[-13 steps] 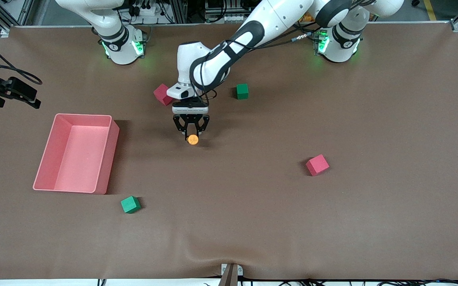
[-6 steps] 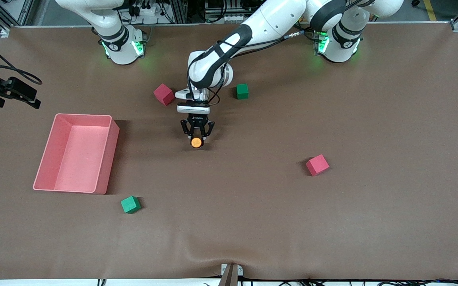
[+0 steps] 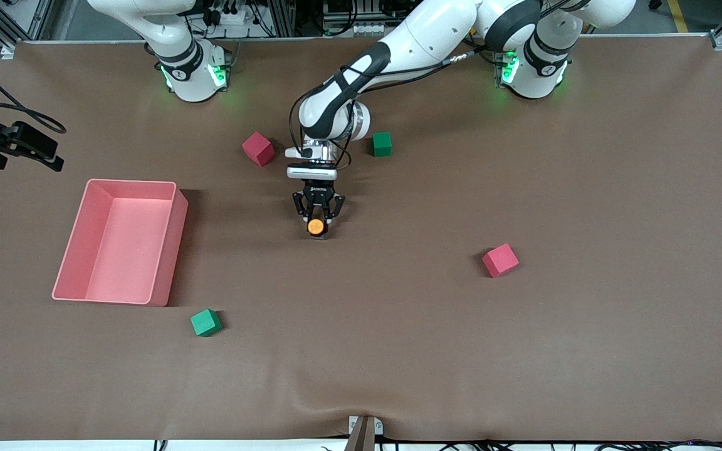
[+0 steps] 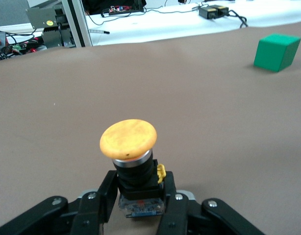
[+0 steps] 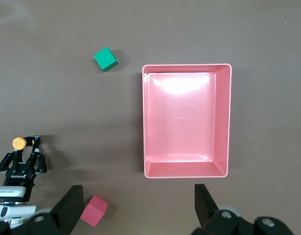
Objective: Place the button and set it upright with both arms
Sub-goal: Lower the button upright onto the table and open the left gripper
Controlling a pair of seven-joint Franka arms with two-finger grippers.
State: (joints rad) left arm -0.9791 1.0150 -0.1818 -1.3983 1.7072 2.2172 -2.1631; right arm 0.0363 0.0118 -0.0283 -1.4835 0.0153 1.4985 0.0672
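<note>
The button (image 3: 316,227) has a round orange cap on a black body. My left gripper (image 3: 317,213) is shut on its black body, low over the middle of the table. In the left wrist view the fingers (image 4: 104,196) clamp the body and the cap (image 4: 128,139) points away from the wrist, toward the front camera. Whether the button touches the table I cannot tell. The right wrist view also shows the button (image 5: 18,143) from high above. My right gripper (image 5: 139,210) is open and empty, high over the table near the pink bin; it is at the left edge of the front view.
A pink bin (image 3: 132,182) stands toward the right arm's end. A red cube (image 3: 257,148) and a green cube (image 3: 381,143) lie beside the left arm's wrist. Another red cube (image 3: 500,260) and green cube (image 3: 205,322) lie nearer the front camera.
My left gripper has come down with the button and shifted a little toward the front camera and the left arm's end. The right arm has not visibly moved.
</note>
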